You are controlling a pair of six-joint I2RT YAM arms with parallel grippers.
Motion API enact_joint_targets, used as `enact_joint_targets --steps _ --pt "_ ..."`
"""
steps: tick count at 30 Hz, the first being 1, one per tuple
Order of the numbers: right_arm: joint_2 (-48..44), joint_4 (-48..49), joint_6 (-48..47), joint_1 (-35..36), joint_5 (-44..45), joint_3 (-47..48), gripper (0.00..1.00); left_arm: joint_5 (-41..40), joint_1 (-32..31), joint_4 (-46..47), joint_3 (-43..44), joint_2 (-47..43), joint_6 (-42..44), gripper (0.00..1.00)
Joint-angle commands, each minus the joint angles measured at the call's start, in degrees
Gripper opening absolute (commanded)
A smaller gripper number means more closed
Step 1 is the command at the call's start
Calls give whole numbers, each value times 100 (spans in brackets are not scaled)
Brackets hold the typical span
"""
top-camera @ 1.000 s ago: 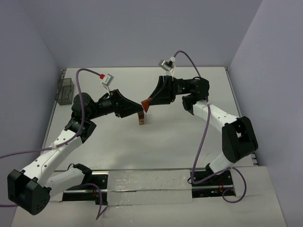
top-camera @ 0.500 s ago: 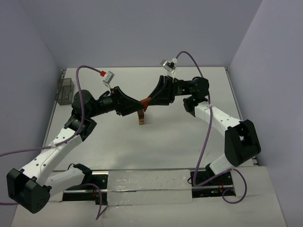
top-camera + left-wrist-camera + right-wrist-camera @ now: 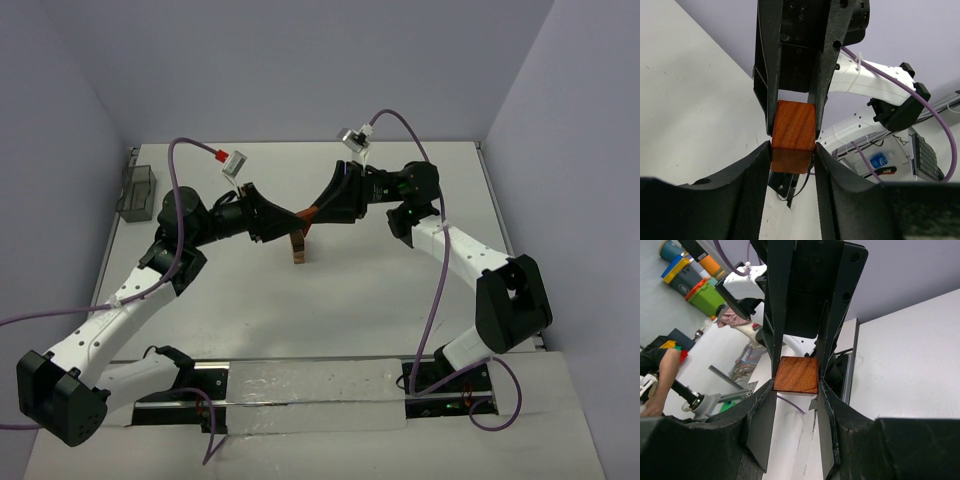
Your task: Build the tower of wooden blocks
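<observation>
Block: reddish-brown block (image 3: 794, 124), a single cube, aloft over mid-table, held by the right gripper.
Right gripper (image 3: 796, 389): clamped on two opposite faces of the block; grip same as a second ago.
Left gripper (image 3: 792, 152): closing onto the near end of the same block, pads (image 3: 760, 165) just short of it, not yet gripping.
Change: a second ago, left jaws wide and short of the block; now drawn in nose to nose with the right gripper and narrowed around the cube. Right gripper stayed about in place.
Tower: wood block tower (image 3: 298, 250), narrow stack standing on the table (image 3: 350, 310), just below the meeting grippers in the top view; touched by neither.
Meaning: probably a mid-air handover, right to left, left grip not yet on. Block not yet on the tower.
Next: likely release by the right, then placement on top by the left; a judgement only.
Risk: tilt of the cube at release; nudge to the thin stack on approach.
</observation>
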Motion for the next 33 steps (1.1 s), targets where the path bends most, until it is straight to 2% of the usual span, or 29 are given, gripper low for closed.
enact_joint_targets --steps 1,3,5,6,7,8,9,11,12,13,14,17,18,20,23,26,30,33 --pt "-198 -26 -174 32 203 -19 6 34 -82 73 347 -20 53 31" --pt "-205 -40 -174 32 203 -26 13 -8 -82 24 354 -27 53 16" --pt "-200 -118 -195 26 248 -26 39 -138 -82 -101 375 -27 75 4" --pt "-200 -210 -245 15 285 -22 55 -197 -80 -197 386 -31 110 0" --pt "-205 -371 -352 -7 339 -11 75 -241 -74 -337 397 -42 179 0" --pt "-226 -408 -377 -38 352 5 90 -251 -73 -370 406 -58 196 0" --pt "-272 -1240 -955 -151 592 67 98 -355 -73 -591 434 -82 287 0" --pt "-355 -2920 -1871 -338 1017 439 100 -592 -64 -1058 463 -141 490 0" --pt "-341 -4975 -2753 -478 1548 787 100 -700 -66 -1250 476 -178 618 0" --pt "-283 -6181 -4059 -520 2490 1261 100 -840 -72 -1467 499 -219 864 0" --pt "-229 -6893 -4647 -556 3066 1716 100 -1089 -67 -1735 538 -242 1028 0" --pt "-210 -7980 -5305 -625 4235 2095 100 -1763 -73 -2704 816 -226 1387 0" --pt "-272 -8090 -5393 -714 4525 2083 100 -2016 -73 -2883 869 -208 1444 0" --pt "-559 -8082 -5508 -833 5196 1848 100 -3038 -94 -3258 1080 -61 1369 0" --pt "-930 -8003 -5841 -977 5680 1505 100 -3949 -142 -4508 1669 512 993 0" --pt "-1135 -7966 -5998 -1064 5943 1331 100 -4725 -283 -5245 2130 1022 877 0" --pt "-1191 -7944 -6020 -1117 6086 1266 100 -5506 -592 -5380 2376 1290 829 0" --pt "-1125 -7963 -6038 -1128 6109 1293 100 -6396 -973 -5463 2682 1668 738 0"
